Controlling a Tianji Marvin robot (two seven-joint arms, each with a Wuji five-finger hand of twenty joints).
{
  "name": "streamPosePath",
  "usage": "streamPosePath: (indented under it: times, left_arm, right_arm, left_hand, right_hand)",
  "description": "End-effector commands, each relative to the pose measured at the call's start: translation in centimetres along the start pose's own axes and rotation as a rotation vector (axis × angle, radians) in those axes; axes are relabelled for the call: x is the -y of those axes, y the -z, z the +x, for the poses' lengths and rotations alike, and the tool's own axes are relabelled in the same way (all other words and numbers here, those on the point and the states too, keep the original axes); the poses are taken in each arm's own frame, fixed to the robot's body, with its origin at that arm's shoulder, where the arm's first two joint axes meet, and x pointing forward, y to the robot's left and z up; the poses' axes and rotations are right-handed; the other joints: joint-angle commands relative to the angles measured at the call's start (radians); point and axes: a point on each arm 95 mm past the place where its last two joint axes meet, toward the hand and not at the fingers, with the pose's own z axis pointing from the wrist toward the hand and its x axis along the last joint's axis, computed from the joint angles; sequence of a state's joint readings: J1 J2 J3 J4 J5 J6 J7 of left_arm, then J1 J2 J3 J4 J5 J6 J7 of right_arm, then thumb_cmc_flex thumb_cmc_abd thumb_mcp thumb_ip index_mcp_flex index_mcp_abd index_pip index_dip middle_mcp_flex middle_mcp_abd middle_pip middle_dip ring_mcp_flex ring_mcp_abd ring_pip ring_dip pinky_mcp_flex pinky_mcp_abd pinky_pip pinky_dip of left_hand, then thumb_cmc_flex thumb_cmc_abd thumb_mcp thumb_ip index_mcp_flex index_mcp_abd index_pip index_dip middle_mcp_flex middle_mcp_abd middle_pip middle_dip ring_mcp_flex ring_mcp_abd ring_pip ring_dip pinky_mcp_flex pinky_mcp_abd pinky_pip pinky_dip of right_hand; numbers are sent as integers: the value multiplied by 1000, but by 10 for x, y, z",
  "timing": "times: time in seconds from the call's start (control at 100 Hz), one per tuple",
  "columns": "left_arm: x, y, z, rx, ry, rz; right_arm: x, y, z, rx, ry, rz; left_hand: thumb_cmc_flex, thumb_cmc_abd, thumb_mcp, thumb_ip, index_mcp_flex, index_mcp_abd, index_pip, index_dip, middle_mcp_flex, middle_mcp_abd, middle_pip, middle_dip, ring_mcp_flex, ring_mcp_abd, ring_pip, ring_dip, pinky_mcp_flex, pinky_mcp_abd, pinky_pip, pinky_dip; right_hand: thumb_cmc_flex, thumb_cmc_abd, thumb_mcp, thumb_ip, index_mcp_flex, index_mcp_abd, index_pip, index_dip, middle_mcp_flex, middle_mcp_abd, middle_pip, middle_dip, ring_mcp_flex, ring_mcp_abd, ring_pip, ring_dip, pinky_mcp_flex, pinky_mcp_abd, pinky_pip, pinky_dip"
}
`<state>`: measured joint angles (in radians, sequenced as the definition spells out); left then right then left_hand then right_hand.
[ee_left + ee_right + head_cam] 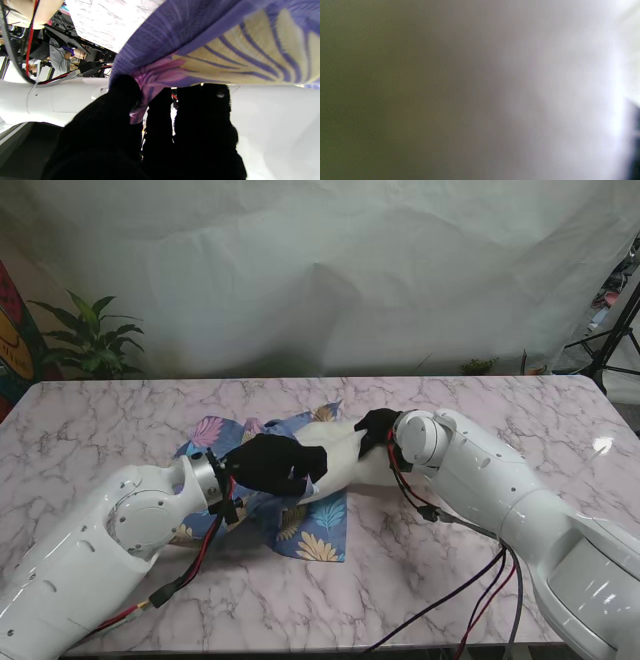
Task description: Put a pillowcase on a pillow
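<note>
Blue leaf-print cloth, the pillowcase [300,530], lies spread on the marble table [100,420] near its middle, with the white pillow [340,460] resting on top of it and apparently only partly inside.

Left hand [275,465]: the black-gloved fingers [120,100] are closed on a fold of the pillowcase edge; the left wrist view shows the cloth pinched and lifted.

Right hand [375,428]: it rests against the pillow near its middle. The right wrist view is a blur of white and grey, so whether these fingers are closed on the pillow or only pressing it cannot be told.

Judged step: draw the open edge of the pillowcase over the pillow while the other hand feeds the pillow in.

Procedure for a clean result:
- Keep the pinch near the hem, not in mid-cloth, so the mouth stays open.
- Hold the upper layer raised clear of the pillow.
- Pull the cloth toward the right hand as the pillow is pushed toward the left.
- Move slowly; the pillow will likely bunch and the thin cloth may slip from the pinch.
</note>
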<state>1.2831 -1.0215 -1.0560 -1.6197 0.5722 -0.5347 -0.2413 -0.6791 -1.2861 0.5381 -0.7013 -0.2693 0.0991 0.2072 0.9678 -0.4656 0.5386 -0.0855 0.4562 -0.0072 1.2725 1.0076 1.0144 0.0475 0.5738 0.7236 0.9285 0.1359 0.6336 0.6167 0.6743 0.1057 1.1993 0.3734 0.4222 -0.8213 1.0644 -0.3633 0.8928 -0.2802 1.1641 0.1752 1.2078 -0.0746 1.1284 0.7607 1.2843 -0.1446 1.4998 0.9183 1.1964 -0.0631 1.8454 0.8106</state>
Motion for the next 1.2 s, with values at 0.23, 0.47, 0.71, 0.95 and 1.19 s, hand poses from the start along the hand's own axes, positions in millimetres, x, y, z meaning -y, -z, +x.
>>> streamPosePath:
  times: [0.23, 0.47, 0.71, 0.95, 1.19]
  left_arm:
    - [-8, -41, -7, 145, -10, 36]
    - [-5, -53, -13, 319, -59, 31]
    - [7, -53, -26, 422, -124, -5]
    - [16, -43, -35, 432, -154, -52]
    - [22, -25, -46, 436, -151, -129]
  right_arm:
    - [9, 5, 7, -49, 5, -14]
    - [25, 15, 17, -134, 30, -54]
    - [43, 36, 28, -242, 46, -105]
    - [57, 58, 33, -413, 110, -196]
    - [58, 76, 25, -533, 193, -262]
  left_hand:
    - [7, 70, -165, -11, 30, 81, 58, -20, 34, -7, 254, -41, 125, 39, 168, 92, 102, -8, 196, 51]
    - [9, 61, -151, 3, 31, 107, 62, -21, 45, -1, 276, -49, 154, 38, 194, 106, 145, -17, 232, 42]
    - [8, 61, -143, 9, 24, 109, 62, -14, 40, -1, 279, -51, 149, 40, 196, 109, 145, -21, 237, 35]
    - [5, 69, -145, 8, 14, 96, 58, -7, 23, -9, 274, -51, 123, 34, 181, 107, 106, -31, 217, 23]
    - [11, 77, -157, 9, 5, 75, 53, 0, 10, -18, 260, -47, 94, 35, 155, 100, 69, -23, 193, 19]
  right_hand:
    - [34, 123, 72, 51, 101, 102, 40, 16, 132, 78, 57, 20, 41, -110, 145, 15, 59, -513, 183, 8]
    - [31, 124, 70, 51, 98, 94, 38, 17, 128, 74, 56, 21, 40, -102, 139, 12, 58, -508, 179, 6]
    - [29, 127, 69, 51, 96, 85, 37, 19, 124, 69, 53, 21, 40, -89, 127, 5, 54, -494, 171, -1]
    - [17, 133, 63, 48, 83, 38, 35, 27, 105, 42, 43, 25, 40, -59, 91, -20, 45, -452, 148, -27]
    - [6, 134, 66, 45, 74, 1, 39, 29, 93, 19, 32, 28, 40, -46, 67, -38, 40, -429, 132, -48]
